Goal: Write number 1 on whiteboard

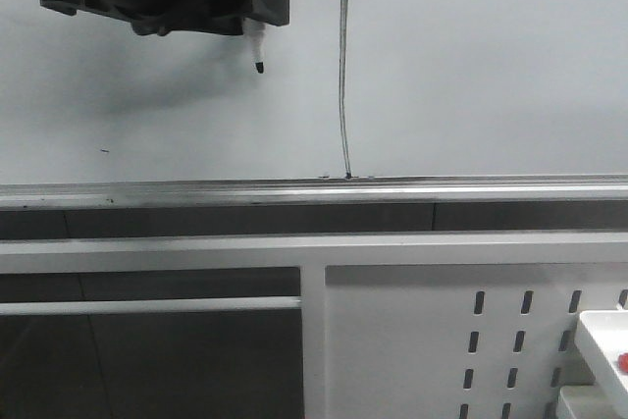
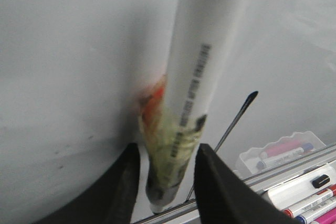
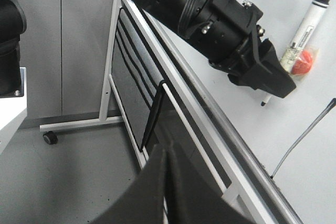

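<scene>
The number 1 [image 1: 343, 76] is a thin dark near-vertical stroke on the whiteboard [image 1: 471, 66], running down to the silver rail [image 1: 294, 188]. My left gripper [image 1: 257, 17] is at the top left, shut on a white marker whose dark tip [image 1: 260, 67] points down, left of the stroke's upper part. In the left wrist view the marker [image 2: 199, 66] runs between the black fingers [image 2: 128, 182], with the stroke [image 2: 236, 116] beside it. The right wrist view shows the left gripper [image 3: 273, 77], the marker [image 3: 307, 24] and the stroke [image 3: 304, 135]. My right gripper [image 3: 168, 153] is shut and empty, low beside the board's frame.
A white metal panel with slot holes [image 1: 412, 340] stands below the rail. A white tray [image 1: 601, 340] sits at the lower right. Several spare markers [image 2: 304, 198] lie near the rail. The stand's wheel [image 3: 50, 138] rests on the grey floor.
</scene>
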You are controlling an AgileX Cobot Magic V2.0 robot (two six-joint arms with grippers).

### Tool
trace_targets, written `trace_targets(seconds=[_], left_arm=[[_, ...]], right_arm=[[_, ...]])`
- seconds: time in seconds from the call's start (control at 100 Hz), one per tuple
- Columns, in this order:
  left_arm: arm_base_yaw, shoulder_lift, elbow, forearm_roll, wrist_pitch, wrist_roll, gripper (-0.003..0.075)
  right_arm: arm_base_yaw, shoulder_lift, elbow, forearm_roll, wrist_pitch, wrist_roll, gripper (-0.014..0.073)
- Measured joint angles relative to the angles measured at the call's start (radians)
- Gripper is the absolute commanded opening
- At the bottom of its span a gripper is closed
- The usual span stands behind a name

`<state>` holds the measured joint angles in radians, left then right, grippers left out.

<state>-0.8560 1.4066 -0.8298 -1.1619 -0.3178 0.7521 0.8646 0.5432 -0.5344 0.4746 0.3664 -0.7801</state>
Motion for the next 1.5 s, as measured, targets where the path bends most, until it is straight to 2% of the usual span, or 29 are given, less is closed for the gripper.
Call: trace_targets(seconds=[0.14, 0.29, 0.36, 0.65, 0.84, 0.89, 0.96, 1.03, 1.08, 1.12, 1.3, 1.5], left_arm=[[0.0, 0.0, 0.0, 0.0, 0.006, -0.002, 0.0377], [0.0, 0.0, 0.0, -0.001, 0.02, -0.002, 0.0528], [0.0, -0.002, 0.0, -0.001, 0.031, -0.002, 0.0568], [0.002, -0.108, 0.015, -0.008, 0.056, 0.044, 0.0567], [0.008, -0.309, 0.165, -0.026, 0.056, 0.055, 0.0564], [0.008, -0.381, 0.215, -0.03, 0.058, 0.057, 0.0542], [0.008, -0.493, 0.283, -0.033, 0.078, 0.058, 0.0461], [0.008, -0.611, 0.339, -0.035, 0.114, 0.059, 0.0282], [0.008, -0.691, 0.371, -0.035, 0.149, 0.059, 0.0089], [0.008, -0.756, 0.395, -0.035, 0.177, 0.059, -0.0024], [0.008, -0.943, 0.452, 0.004, 0.278, 0.064, -0.002], [0.008, -1.006, 0.462, 0.014, 0.318, 0.064, -0.002]], right_arm=[[0.0, 0.0, 0.0, 0.0, 0.0, 0.0, -0.0063], [0.0, 0.0, 0.0, 0.0, 0.0, 0.0, -0.0063], [0.0, 0.0, 0.0, 0.005, -0.005, 0.0, -0.0063], [0.0, -0.034, 0.0, 0.016, -0.06, 0.0, -0.0063], [0.0, -0.158, 0.0, 0.014, -0.047, 0.0, -0.0063], [0.0, -0.197, 0.0, 0.005, -0.031, 0.0, -0.0063], [0.0, -0.249, 0.0, -0.022, -0.003, 0.0, -0.0063], [0.0, -0.293, 0.0, -0.056, 0.026, 0.0, -0.0063], [0.0, -0.317, 0.0, -0.072, 0.04, 0.0, -0.0063], [0.0, -0.331, 0.0, -0.076, 0.045, 0.0, -0.0063], [0.0, -0.342, 0.0, -0.081, 0.045, 0.0, -0.0063], [0.0, -0.342, 0.0, -0.083, 0.059, 0.0, -0.0063]])
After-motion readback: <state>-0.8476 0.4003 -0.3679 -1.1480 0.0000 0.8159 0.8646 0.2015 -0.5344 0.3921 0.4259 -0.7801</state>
